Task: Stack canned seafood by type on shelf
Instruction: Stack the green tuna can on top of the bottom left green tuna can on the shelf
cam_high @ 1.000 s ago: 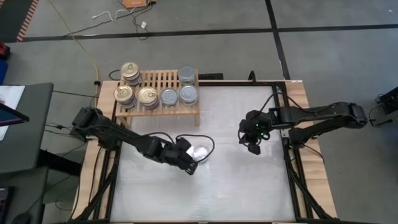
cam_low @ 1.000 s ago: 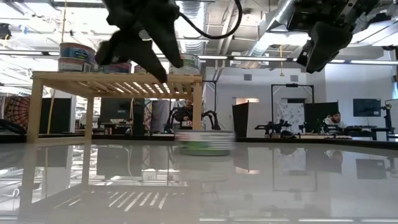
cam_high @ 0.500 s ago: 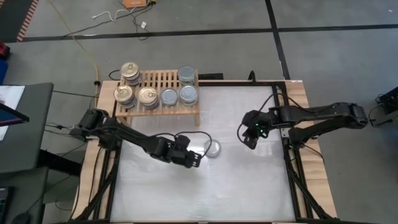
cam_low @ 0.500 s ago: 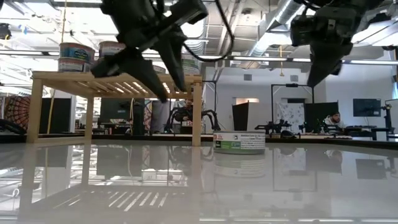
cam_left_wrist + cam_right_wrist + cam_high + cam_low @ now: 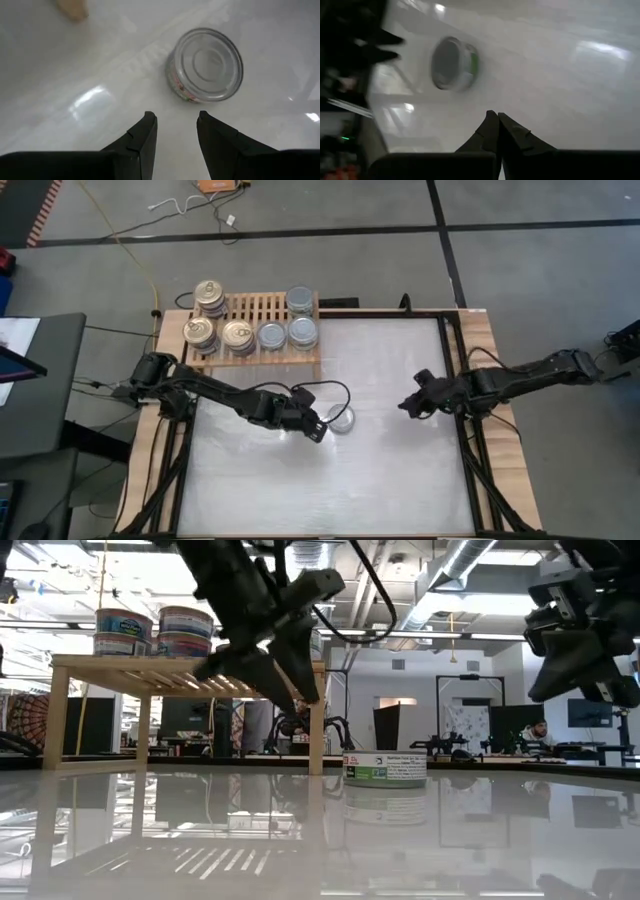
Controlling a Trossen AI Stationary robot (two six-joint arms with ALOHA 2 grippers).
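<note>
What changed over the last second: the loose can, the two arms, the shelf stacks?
The loose can slid right from under the left tool and now sits free beside it; that tool is open. The right tool, shut, pulled back toward the table's right edge. The shelf and its cans are unchanged.

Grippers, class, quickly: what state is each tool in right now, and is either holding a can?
Left tool: open, empty, just short of the silver-topped can on the table.
Right tool: closed, holding nothing, away from the can.

Grey floor (image 5: 300,260) (dark seams), yellow cable (image 5: 130,255), ceiling ducts (image 5: 455,565)
</note>
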